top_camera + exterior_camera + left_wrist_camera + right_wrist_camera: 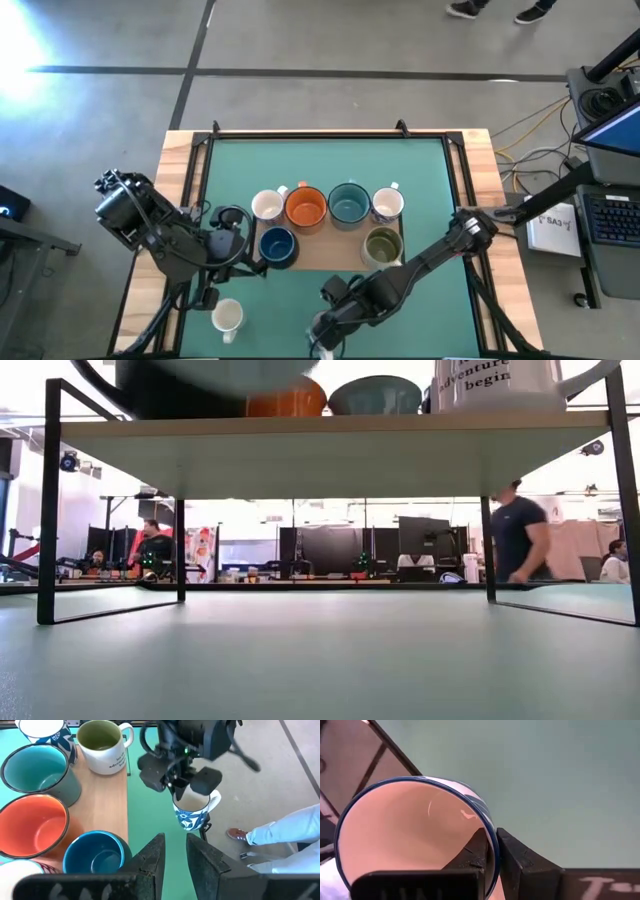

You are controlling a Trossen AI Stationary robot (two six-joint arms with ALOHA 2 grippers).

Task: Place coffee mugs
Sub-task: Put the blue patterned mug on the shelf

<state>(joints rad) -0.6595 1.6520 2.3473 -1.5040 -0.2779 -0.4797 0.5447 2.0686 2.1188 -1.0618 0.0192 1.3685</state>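
Observation:
Six coffee mugs stand on a wooden shelf point(330, 258): white point(268, 205), orange point(305, 207), teal point(348, 203), white point(387, 204), navy point(276, 245) and olive-lined point(382, 245). Another white mug point(228, 316) stands on the green mat near the table's front left. My right gripper point(325, 325) is near the front edge, shut on a white mug with blue print point(192, 815). My left gripper point(174, 855) hovers open beside the navy mug point(95, 855), with nothing between its fingers. My right gripper pinches the blue-printed mug's rim point(492, 832), one finger point(470, 852) inside the mug and the other point(520, 860) outside on the wall. The fingers come slanting down from above. The mug hangs below them, mouth up and a little tilted, seemingly clear of the mat.
The shelf rests on a black metal frame point(48, 510) above the mat. Black rails point(205, 160) run along the table's sides. A laptop and cables point(610, 200) sit beyond the right edge. A person's leg point(280, 835) stands near the table's front.

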